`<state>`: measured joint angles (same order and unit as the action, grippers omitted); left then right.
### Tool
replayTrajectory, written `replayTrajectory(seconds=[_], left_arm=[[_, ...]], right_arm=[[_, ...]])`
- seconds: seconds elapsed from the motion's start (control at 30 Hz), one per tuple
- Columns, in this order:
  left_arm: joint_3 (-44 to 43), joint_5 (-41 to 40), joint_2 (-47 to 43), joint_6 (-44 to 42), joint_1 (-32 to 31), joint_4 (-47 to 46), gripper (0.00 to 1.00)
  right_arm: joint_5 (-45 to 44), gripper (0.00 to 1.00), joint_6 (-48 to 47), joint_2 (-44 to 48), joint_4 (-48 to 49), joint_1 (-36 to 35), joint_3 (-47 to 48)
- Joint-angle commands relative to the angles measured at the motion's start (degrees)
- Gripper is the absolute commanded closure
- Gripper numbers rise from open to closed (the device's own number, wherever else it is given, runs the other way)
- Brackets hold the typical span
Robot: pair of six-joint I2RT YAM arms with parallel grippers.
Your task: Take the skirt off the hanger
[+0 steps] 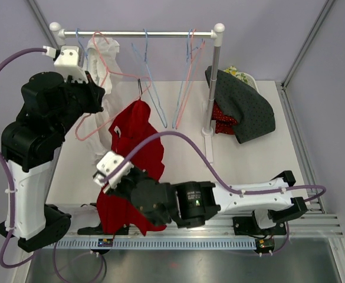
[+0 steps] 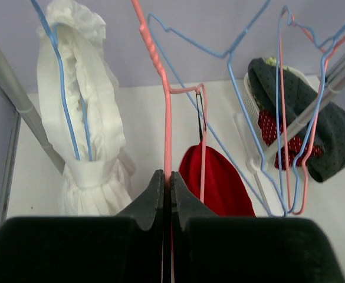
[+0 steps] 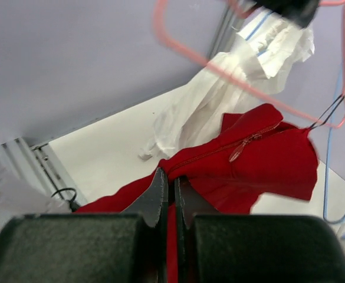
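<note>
A red skirt (image 1: pixel 138 141) hangs by a thin black loop from a pink hanger (image 1: pixel 110 73) and trails down to the table's near edge. My left gripper (image 1: pixel 95 94) is shut on the pink hanger's wire (image 2: pixel 167 135), with the skirt (image 2: pixel 219 183) below and to the right of its jaws (image 2: pixel 167 180). My right gripper (image 1: pixel 114 191) is shut on a fold of the skirt (image 3: pixel 260 159) near its zip, fingertips (image 3: pixel 171 177) buried in the cloth. The pink hanger (image 3: pixel 231 73) arcs above the skirt in the right wrist view.
A white ruffled garment (image 1: pixel 104 112) hangs on a blue hanger beside the skirt. Several blue and pink hangers (image 1: pixel 154 88) hang empty on the rail (image 1: pixel 137 33). The rack's post (image 1: pixel 210 94) stands at right, by a basket with a dark dotted garment (image 1: pixel 246 106).
</note>
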<state>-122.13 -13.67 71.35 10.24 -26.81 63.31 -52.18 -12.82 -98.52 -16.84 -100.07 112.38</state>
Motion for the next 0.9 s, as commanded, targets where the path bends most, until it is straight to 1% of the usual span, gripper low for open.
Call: replayTrajectory(seconds=[0.0, 0.07, 0.1, 0.13, 0.17, 0.2, 0.27, 0.33, 0.43, 0.53, 0.57, 0.63, 0.67, 0.73, 0.77, 0.83, 0.87], left_arm=[[1.53, 2.42, -1.91, 1.71, -1.49, 6.03, 1.00], [5.12, 2.77, -4.19, 2.50, -1.67, 7.61, 1.00], [5.93, 3.56, -6.73, 3.20, -1.67, 7.97, 1.00], [6.46, 4.78, -7.54, 3.47, -1.67, 8.67, 1.00], [7.16, 7.84, -8.33, 3.56, -1.67, 9.46, 1.00], [8.64, 9.70, -10.42, 3.56, -1.76, 8.94, 1.00], [11.46, 12.78, -12.20, 3.38, -1.76, 8.06, 1.00], [13.49, 12.53, -12.99, 3.38, -1.93, 9.37, 1.00], [13.15, 12.00, -14.57, 3.47, -1.93, 9.12, 1.00], [7.44, 9.11, -14.75, 4.35, -1.93, 9.38, 1.00], [6.38, 8.67, -14.84, 4.61, -1.93, 8.94, 1.00], [3.23, 11.02, -14.84, 4.88, -1.93, 8.50, 1.00], [2.17, 13.12, -14.66, 5.23, -1.93, 7.98, 1.00], [-0.20, 13.32, -14.05, 6.81, -1.93, 8.23, 1.00], [-0.83, 14.63, -13.70, 7.07, -1.93, 9.02, 1.00], [-0.48, 13.94, -13.35, 7.86, -1.93, 9.29, 1.00], [0.21, 11.24, -13.08, 7.78, -2.02, 10.07, 1.00]], right_arm=[[7.25, 1.00, 1.13, 0.97, 4.19, 6.45, 3.80], [8.93, 1.00, 0.78, -0.43, 2.25, 9.62, 7.04], [10.16, 1.00, 0.26, -0.97, 1.73, 12.59, 8.11], [10.95, 1.00, 0.25, -1.58, 0.33, 14.10, 9.08], [11.66, 1.00, 0.34, -2.81, -0.47, 15.42, 10.74], [12.88, 1.00, 0.86, -3.43, -1.08, 18.22, 11.45], [13.51, 1.00, 1.74, -4.92, -3.37, 20.00, 12.86], [13.42, 1.00, 2.53, -5.02, -4.16, 20.79, 12.34], [13.42, 1.00, 5.16, -3.88, -4.16, 20.71, 8.40], [13.95, 1.00, 11.22, -1.33, -5.57, 20.79, 2.16], [14.30, 1.00, 15.07, 0.68, -5.57, 20.71, -2.12], [14.92, 1.00, 17.99, 2.97, -4.79, 20.71, -6.88], [14.92, 1.00, 19.83, 5.16, -4.52, 20.79, -11.26], [14.74, 1.00, 21.43, 7.19, -4.08, 20.71, -15.06], [14.48, 1.00, 22.65, 8.94, -4.43, 20.79, -17.95], [14.13, 1.00, 23.62, 10.80, -5.22, 20.79, -20.26], [14.04, 1.00, 24.24, 12.63, -5.65, 20.79, -22.44]])
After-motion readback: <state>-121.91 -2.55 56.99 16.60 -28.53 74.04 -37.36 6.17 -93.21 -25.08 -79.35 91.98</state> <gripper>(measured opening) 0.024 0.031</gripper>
